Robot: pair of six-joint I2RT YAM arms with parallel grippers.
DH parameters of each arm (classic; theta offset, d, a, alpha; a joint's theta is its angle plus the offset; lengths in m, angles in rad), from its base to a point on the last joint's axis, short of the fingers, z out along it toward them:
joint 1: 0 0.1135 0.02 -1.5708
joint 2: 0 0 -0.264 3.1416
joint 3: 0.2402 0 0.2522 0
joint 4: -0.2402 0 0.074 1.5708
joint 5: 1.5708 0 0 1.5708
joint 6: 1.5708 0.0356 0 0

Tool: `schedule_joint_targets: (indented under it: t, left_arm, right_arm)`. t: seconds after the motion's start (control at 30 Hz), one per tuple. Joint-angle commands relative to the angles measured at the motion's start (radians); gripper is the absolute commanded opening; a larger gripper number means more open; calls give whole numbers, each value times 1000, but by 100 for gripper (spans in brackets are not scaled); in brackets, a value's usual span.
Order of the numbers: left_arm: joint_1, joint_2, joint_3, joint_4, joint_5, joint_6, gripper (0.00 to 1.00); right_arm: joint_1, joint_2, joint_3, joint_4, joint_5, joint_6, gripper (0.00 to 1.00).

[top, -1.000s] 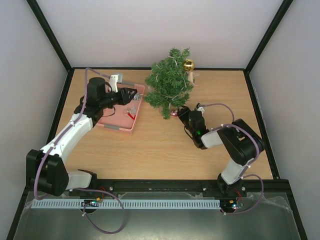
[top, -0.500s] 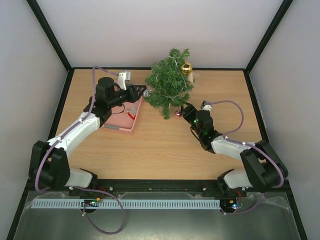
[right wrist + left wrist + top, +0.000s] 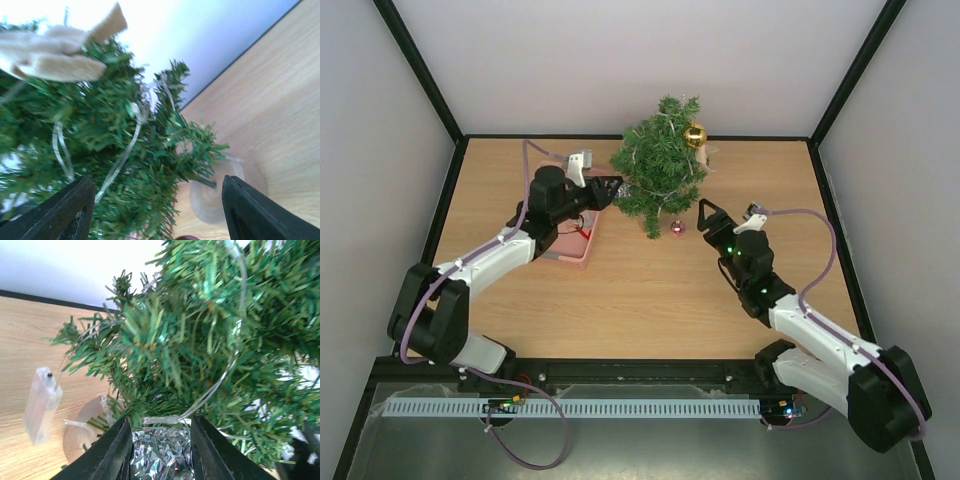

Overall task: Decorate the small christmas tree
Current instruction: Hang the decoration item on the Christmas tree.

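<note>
Right gripper (image 3: pixel 705 210) backed off the small christmas tree (image 3: pixel 655 170) at far edge of table (image 3: pixel 650 300), jaws spread, left gripper (image 3: pixel 613 187) advanced to tree, pinching crinkled silver ornament (image 3: pixel 160 457)

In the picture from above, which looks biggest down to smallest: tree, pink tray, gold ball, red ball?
1. small christmas tree
2. pink tray, less sure because the left arm covers part of it
3. gold ball
4. red ball
</note>
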Motion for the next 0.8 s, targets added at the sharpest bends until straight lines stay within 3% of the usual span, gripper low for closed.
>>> schedule_joint_targets:
  t: [0.0, 0.77]
  left_arm:
    - [-17, 15, -43, 149, -58, -19, 33]
    - [-64, 97, -87, 305, -77, -27, 34]
  right_arm:
    - [-3, -88, -15, -62, 49, -29, 68]
    - [-2, -181, -28, -84, 90, -32, 70]
